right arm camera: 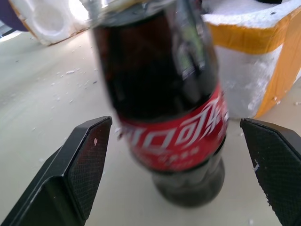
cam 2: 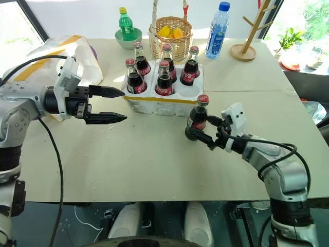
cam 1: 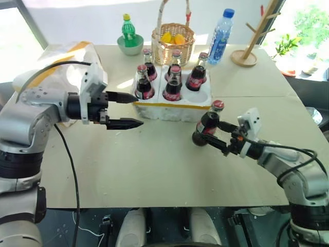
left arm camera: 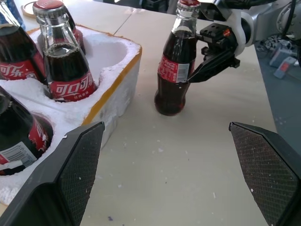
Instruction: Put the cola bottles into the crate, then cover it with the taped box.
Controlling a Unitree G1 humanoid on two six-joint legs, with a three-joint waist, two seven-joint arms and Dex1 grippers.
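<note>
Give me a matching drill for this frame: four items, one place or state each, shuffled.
Items:
1. left end effector
2. cola bottle outside the crate
3. green soda bottle
4. crate

Places or states:
A. stands in a green bowl at the table's far side
B. holds five cola bottles, one near well empty
C. open, nothing between its fingers
D. upright on the table between the open fingers of the right end effector

Pairs: 1-C, 2-D, 3-A, 4-B
</note>
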